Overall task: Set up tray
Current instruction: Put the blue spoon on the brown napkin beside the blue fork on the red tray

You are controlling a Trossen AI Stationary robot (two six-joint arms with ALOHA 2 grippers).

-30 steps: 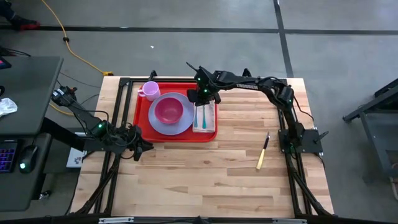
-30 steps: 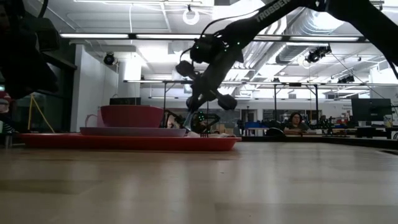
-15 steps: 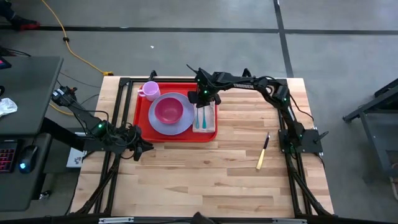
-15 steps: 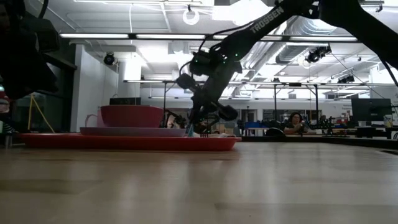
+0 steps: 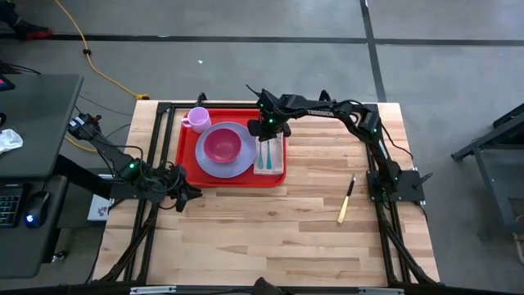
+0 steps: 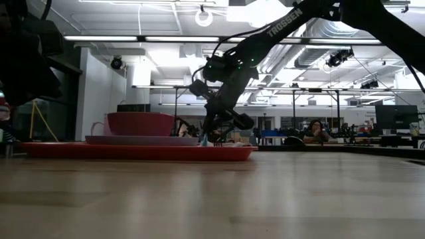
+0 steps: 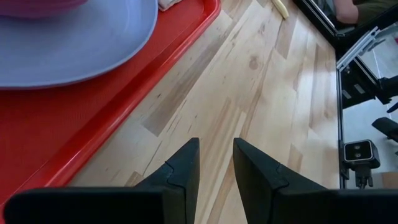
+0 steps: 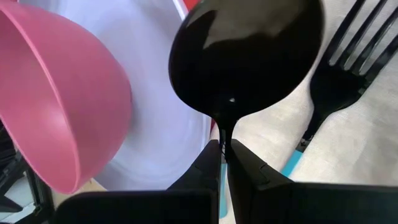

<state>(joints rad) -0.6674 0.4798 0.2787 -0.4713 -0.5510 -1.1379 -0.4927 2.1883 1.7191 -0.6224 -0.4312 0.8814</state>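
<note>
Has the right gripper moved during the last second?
Yes. The right gripper has come down toward the tray in the low view, holding a spoon.

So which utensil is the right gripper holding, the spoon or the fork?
The spoon, its neck pinched by the right gripper; the fork lies free on the napkin beside it.

Knife: lying on the bench, right of centre.
Yellow cable: floor, upper left.
Keyboard: far left edge.

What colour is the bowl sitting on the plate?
Pink. The bowl shows best in the high view, on the lavender plate.
</note>
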